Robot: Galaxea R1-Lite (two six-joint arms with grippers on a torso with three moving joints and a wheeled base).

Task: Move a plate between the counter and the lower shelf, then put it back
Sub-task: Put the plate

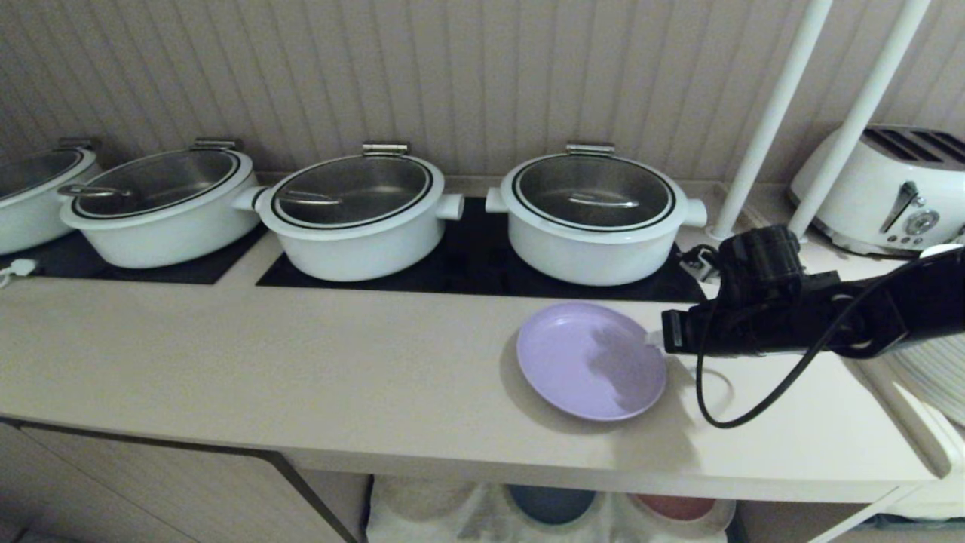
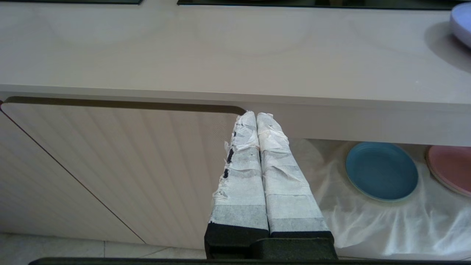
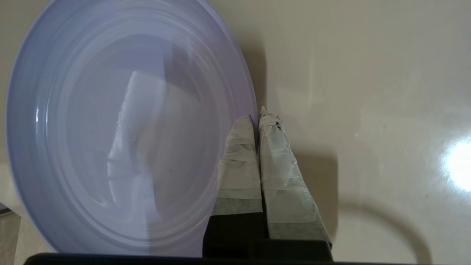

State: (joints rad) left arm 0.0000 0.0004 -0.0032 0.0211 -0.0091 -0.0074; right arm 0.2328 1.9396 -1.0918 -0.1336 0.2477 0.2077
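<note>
Peeking out under the counter's front edge, the lower shelf (image 1: 482, 516) shows its wrinkled white cloth with a blue plate (image 1: 550, 504) and a pink plate (image 1: 675, 507) side by side on it. In the left wrist view the left gripper (image 2: 256, 117) hangs in front of the cabinet door (image 2: 121, 169), below the counter lip, its taped fingers pressed together on nothing.

Up over the counter (image 1: 264, 362) is the plate (image 1: 590, 360) — lavender, held tilted just above the beige top, in front of the rightmost pot. The right gripper (image 1: 654, 338) reaches in from the right and meets the plate's rim at about three o'clock; in the right wrist view its taped fingers (image 3: 239, 162) are clenched tight on that rim, one over the plate and one outside it.

Farther back, four white pots (image 1: 354, 215) with glass lids stand in a row on the black cooktop panels (image 1: 467, 264). At roughly two o'clock from the plate stand two white poles (image 1: 769, 121) and a white toaster (image 1: 889, 188) — against the ribbed wall.
</note>
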